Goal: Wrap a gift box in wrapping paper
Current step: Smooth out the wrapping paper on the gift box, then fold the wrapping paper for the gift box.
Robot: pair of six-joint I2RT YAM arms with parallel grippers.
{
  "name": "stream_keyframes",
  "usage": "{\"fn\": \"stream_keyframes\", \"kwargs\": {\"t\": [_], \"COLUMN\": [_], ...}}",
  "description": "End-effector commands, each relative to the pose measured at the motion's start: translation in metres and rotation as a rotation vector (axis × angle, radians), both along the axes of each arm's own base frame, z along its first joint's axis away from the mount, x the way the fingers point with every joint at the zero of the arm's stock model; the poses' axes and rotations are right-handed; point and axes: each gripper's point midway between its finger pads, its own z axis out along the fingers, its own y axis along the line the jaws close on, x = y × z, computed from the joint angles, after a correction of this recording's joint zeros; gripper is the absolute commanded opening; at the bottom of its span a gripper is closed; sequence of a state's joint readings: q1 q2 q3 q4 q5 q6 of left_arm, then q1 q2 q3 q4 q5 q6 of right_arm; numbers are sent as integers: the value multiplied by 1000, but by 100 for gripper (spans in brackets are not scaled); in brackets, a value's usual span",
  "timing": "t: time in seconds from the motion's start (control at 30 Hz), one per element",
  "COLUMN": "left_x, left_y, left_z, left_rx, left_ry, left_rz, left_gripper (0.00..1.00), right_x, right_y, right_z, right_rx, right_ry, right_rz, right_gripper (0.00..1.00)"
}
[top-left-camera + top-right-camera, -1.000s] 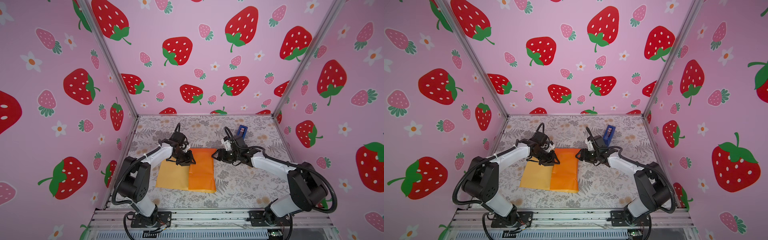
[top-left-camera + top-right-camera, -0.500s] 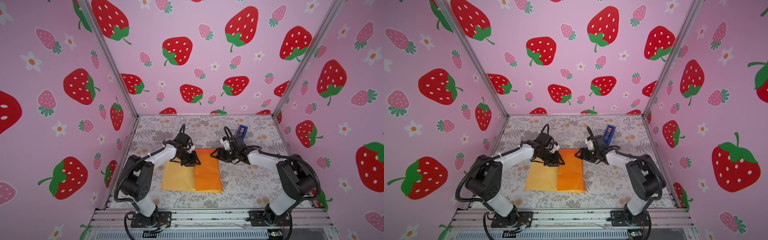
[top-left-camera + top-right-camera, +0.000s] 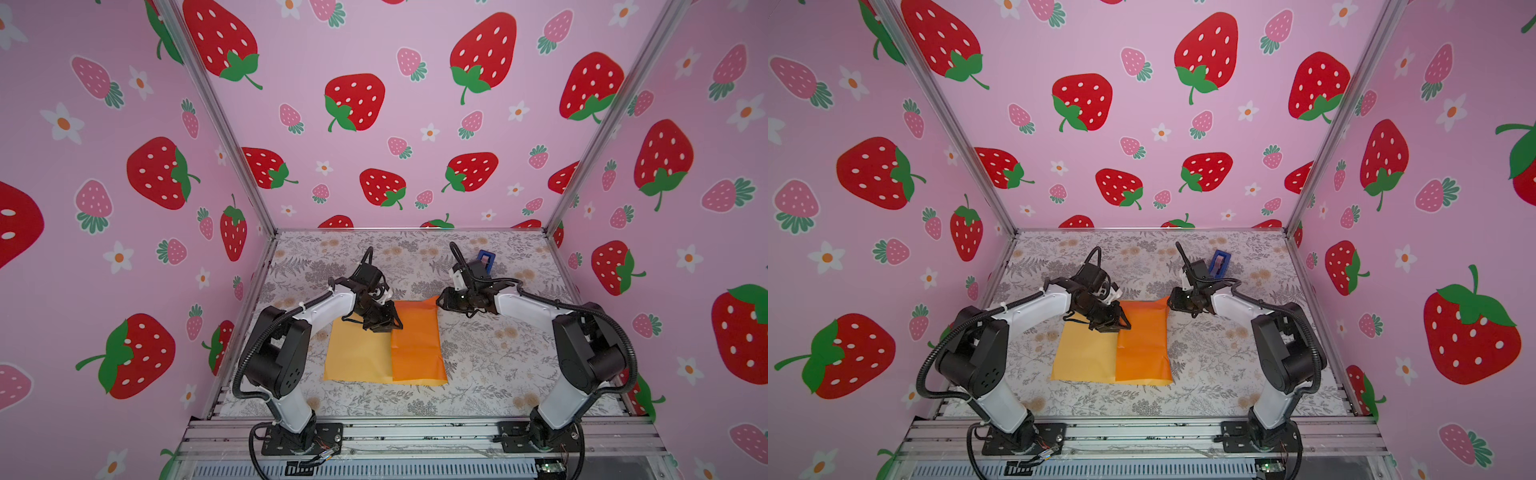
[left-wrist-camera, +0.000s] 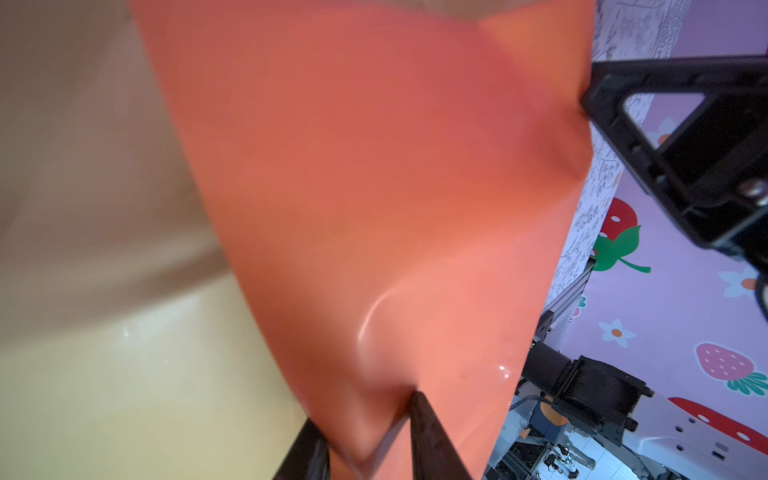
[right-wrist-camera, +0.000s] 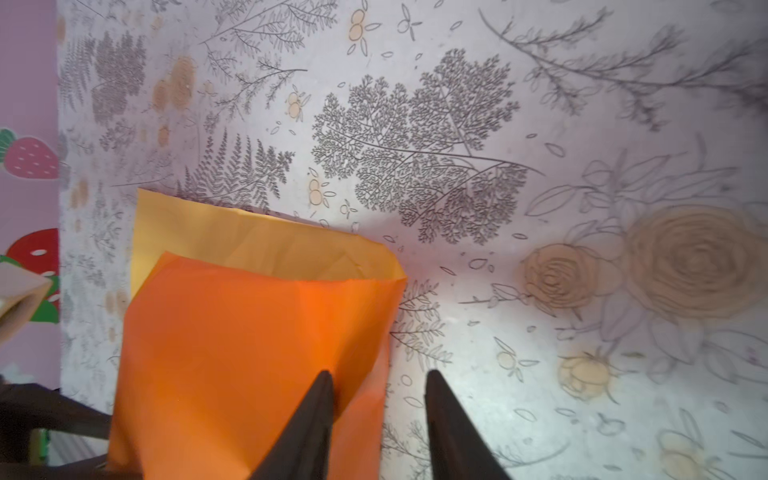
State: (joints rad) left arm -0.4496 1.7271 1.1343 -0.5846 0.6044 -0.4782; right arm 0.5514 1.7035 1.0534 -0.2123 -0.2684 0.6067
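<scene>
Shows the paper (image 3: 415,345) lying mid-surface (image 3: 498,353), long axis pointing from front edge to back edge, orange half folded over yellow. Pinches the flap's far end in the left claw (image 3: 384,322). Spreads the right claw (image 3: 441,302) at its far right corner.

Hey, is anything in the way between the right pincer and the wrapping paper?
Nothing visible is. The right pincer stands open at the wrapping paper, and the paper's orange edge lies between its fingers.
</scene>
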Motion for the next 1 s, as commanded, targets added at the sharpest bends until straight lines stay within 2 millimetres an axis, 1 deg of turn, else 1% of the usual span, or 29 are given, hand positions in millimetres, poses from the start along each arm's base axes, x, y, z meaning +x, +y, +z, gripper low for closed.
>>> {"fn": "stream_keyframes", "kwargs": {"t": [0.0,0.07,0.13,0.17,0.2,0.3,0.43,0.47,0.5,0.57,0.63,0.67,0.73,0.87,0.97], "left_x": [0,1,4,5,6,8,8,8,9,11,14,16,19,22,24], "left_y": [6,4,3,2,2,1,4,4,4,2,1,0,0,-2,-3], "left_z": [-16,-13,-11,-9,-8,-8,-14,-15,-15,-14,-11,-9,-5,-2,-2], "left_rx": [84,74,72,72,72,77,97,99,99,94,90,89,88,87,84], "left_ry": [11,4,-4,-8,-8,-5,1,1,0,-3,-10,-16,-28,-36,-40], "left_rz": [-18,-32,-38,-43,-46,-50,-53,-53,-53,-56,-54,-53,-53,-57,-56], "left_gripper": [33,34,34,35,34,34,34,34,34,34,34,35,35,35,35], "right_x": [-13,-28,-42,-49,-56,-74,-83,-86,-87,-95,-103,-107,-109,-109,-111], "right_y": [-15,-9,-3,1,5,16,23,28,33,51,66,71,76,79,82], "right_z": [19,27,31,32,33,37,49,54,59,70,75,73,68,51,40], "right_rx": [-13,65,111,125,131,127,124,139,159,248,325,346,352,342,346], "right_ry": [-13,0,15,25,31,45,22,15,8,-1,23,40,52,85,112], "right_rz": [-24,-13,5,22,36,77,81,89,103,162,219,241,252,256,265], "right_gripper": [49,50,51,51,55,56,56,55,54,54,51,47,44,36,32]}}
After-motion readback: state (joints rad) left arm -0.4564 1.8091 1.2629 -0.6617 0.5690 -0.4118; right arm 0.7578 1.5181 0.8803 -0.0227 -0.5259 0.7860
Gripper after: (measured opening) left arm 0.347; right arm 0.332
